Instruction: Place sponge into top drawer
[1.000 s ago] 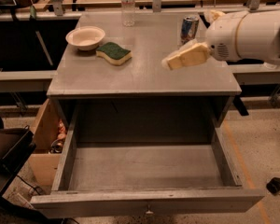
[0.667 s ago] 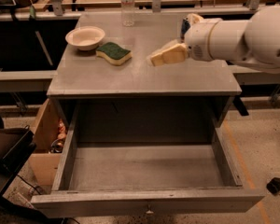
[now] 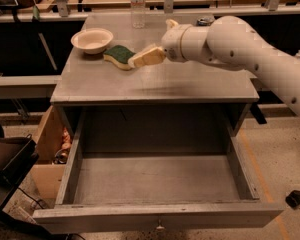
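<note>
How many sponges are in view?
1: the sponge lies on the cabinet top beside the bowl; the pincer is at its right edge. None in the top drawer.

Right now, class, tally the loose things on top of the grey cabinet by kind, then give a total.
Sponge: 1
Cream bowl: 1
Clear bottle: 1
Can, partly hidden behind the arm: 1
Total: 4
The claw is beside the sponge, on the side away from the bowl.

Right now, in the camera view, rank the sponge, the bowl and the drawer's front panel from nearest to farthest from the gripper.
1. Sponge, just left of the gripper, at its tip.
2. Bowl, farther left on the cabinet top.
3. Drawer front panel, low at the near edge.
</note>
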You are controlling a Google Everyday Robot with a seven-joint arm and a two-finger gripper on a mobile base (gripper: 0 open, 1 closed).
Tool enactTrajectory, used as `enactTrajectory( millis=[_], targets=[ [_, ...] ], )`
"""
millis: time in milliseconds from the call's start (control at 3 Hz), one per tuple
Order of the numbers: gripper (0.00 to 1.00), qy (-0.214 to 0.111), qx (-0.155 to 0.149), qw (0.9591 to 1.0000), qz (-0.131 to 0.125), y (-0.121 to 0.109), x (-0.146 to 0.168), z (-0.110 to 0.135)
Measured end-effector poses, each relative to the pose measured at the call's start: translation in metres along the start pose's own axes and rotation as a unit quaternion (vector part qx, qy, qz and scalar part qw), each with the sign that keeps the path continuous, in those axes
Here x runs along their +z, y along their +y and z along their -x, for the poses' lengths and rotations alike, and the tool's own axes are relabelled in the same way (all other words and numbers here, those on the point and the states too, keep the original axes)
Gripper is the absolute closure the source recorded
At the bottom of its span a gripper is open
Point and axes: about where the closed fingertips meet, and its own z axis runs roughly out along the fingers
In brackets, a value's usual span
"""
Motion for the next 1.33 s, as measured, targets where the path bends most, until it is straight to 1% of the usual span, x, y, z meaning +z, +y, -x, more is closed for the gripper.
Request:
enactTrajectory(
  millis=[333,667,1000,1333],
  targets=[
    [0.0,-0.01,0.016,0.999,0.041,0.005,0.04,-0.005],
    [0.0,-0.015,0.042,0.9952,0.087,0.02,0.071,-0.014],
    [0.0,-0.015,0.063,0.9909,0.118,0.036,0.092,-0.026],
    [0.16,-0.004,0.077,0.9885,0.13,0.05,0.102,-0.042]
  ],
)
